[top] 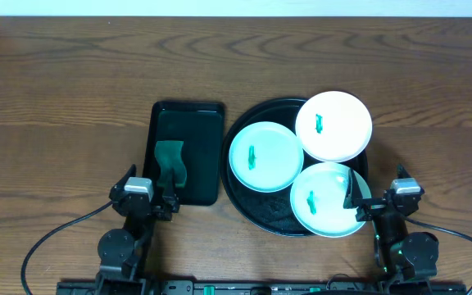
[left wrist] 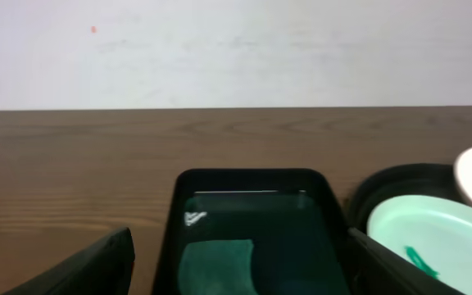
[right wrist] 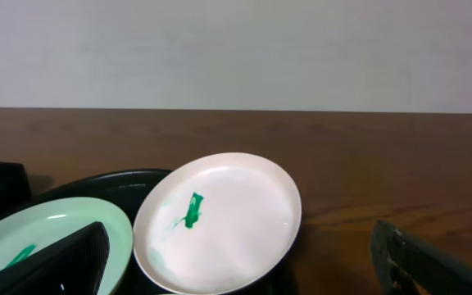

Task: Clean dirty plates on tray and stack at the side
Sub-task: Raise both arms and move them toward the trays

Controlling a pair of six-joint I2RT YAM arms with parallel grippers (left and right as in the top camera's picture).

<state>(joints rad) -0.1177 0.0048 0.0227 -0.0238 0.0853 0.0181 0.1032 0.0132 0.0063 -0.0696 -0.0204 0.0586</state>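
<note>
The round black tray (top: 252, 211) holds three dirty plates, each with a green smear. A mint plate (top: 266, 156) lies on its left, a white plate (top: 333, 125) at the back and another mint plate (top: 326, 199) at the front. My right gripper (top: 377, 188) is open at the tray's near right edge, its left finger over the front mint plate's rim. The right wrist view has the white plate (right wrist: 220, 221) ahead between the open fingers (right wrist: 64, 262), a mint plate (right wrist: 47, 233) to its left. My left gripper (top: 150, 188) is open and empty.
A black rectangular tray (top: 188, 115) stands left of the round tray, with a green cloth (top: 170, 164) in its near half. The left wrist view shows that cloth (left wrist: 215, 262) between the fingers, with the round tray (left wrist: 392, 184) and a mint plate (left wrist: 441, 233) to the right.
</note>
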